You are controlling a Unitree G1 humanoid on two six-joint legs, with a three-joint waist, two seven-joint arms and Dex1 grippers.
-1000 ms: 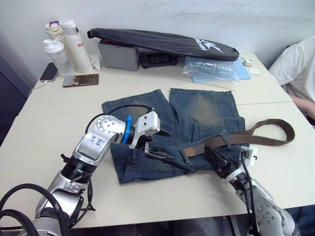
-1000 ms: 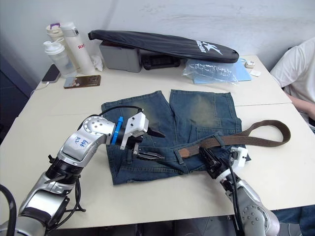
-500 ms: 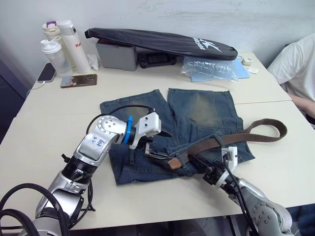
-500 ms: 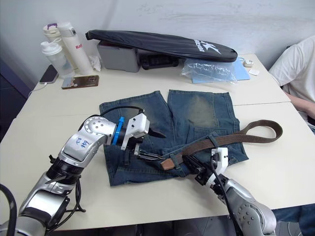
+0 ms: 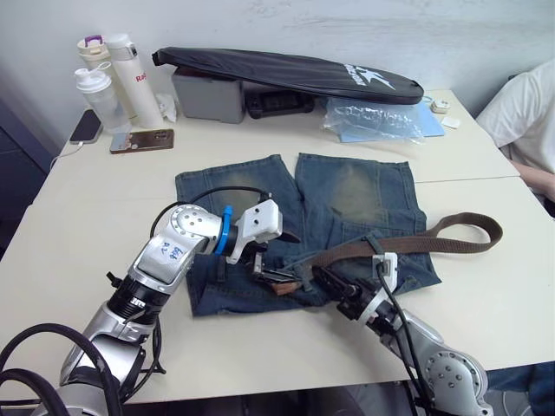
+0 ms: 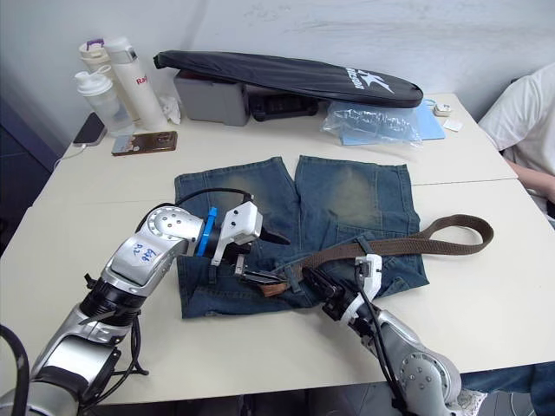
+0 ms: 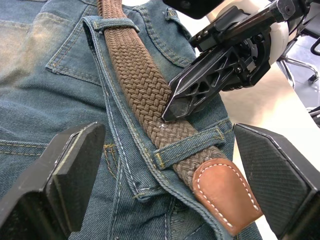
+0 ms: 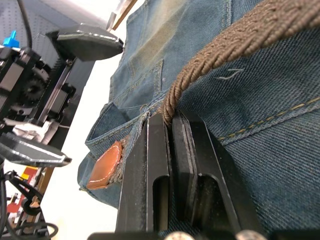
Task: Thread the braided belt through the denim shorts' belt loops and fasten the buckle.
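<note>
The denim shorts lie flat on the table, waistband nearest me. The braided belt runs along the waistband and curls back at the far right. Its tan tip pokes out of one of the belt loops; another loop holds the strap further along. My right gripper is shut on the belt just behind that tip, also seen in the right wrist view. My left gripper hovers open over the tip, a finger on either side. The buckle is out of view.
Along the table's far side stand bottles, a phone, a grey box, a long black bag and a clear plastic bag. A person in a white shirt sits at the right edge.
My right gripper has slid left along the waistband with the belt, pushing the tan tip through a loop to below the left gripper. The belt's curl at the right has shortened.
</note>
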